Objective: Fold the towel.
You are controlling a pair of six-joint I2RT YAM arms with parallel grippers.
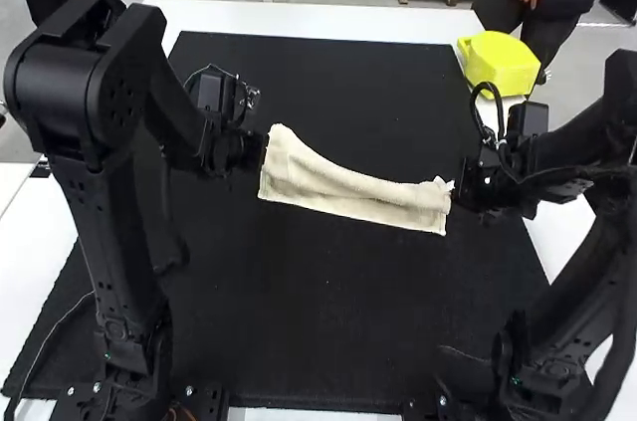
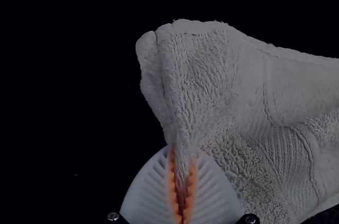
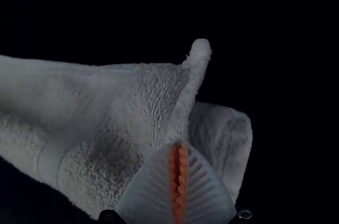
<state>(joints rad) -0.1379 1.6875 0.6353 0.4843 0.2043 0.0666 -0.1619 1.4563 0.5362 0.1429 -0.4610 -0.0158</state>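
Over the black mat [image 1: 299, 321], the towel [image 1: 338, 190] stretched in a narrow, layered strip. The left gripper [image 1: 263, 150], above the mat, pinched one end; the right gripper [image 1: 458, 194], also over it, was closed on the other.

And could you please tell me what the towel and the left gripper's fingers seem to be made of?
The towel looks like matte terry, probably cotton, from its looped pile and ribbed band. The fingers look like moulded plastic or rubber: pale, ribbed, without metallic shine.
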